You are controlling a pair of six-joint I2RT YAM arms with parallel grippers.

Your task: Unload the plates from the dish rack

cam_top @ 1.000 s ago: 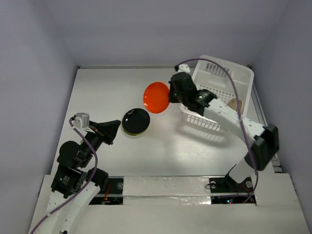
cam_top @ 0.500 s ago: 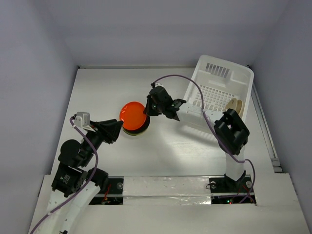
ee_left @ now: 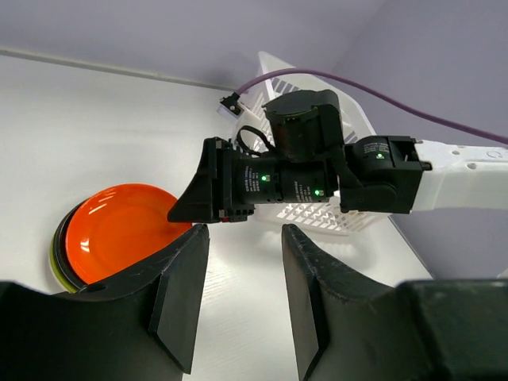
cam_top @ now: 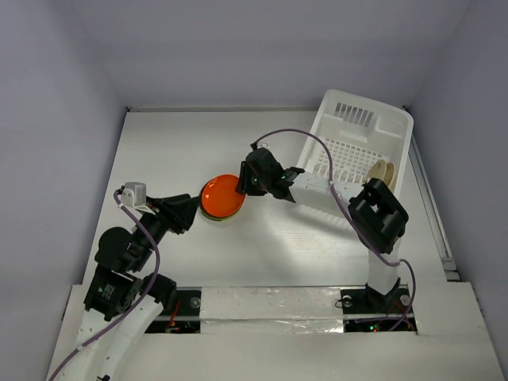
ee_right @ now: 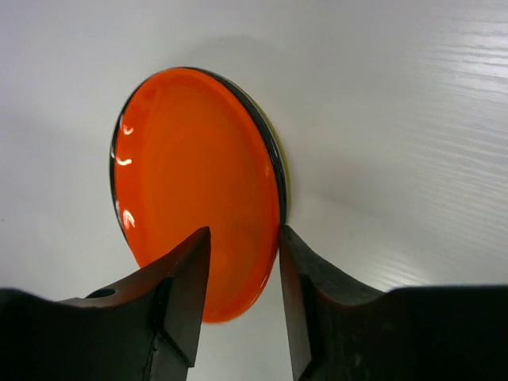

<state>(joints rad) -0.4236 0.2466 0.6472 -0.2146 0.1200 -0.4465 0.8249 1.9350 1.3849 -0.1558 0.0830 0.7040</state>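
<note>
Orange is what's catching the eye: the orange plate is lying face up on top of a small stack on the white table, left of the rack and well apart from it. Under it, the rim of a dark plate is showing, and a thin lime plate edge is peeking out below that.

From the right wrist view, the right gripper is sitting over the near edge of the orange plate, its two fingers spread wide, with the rim showing in the gap between them. The gap is far wider than the plate is thick, so the fingers are not pinching it. From overhead, the right arm is reaching across from the rack side, its gripper at the stack's right edge and a purple cable arching over it.

The left gripper is hanging just beside the stack on its left, pointing at it, with its fingers apart and nothing between them.

The rack is standing at the far right of the table with its vented end away from the arms. Two beige plates are standing on edge along its right wall.
</note>
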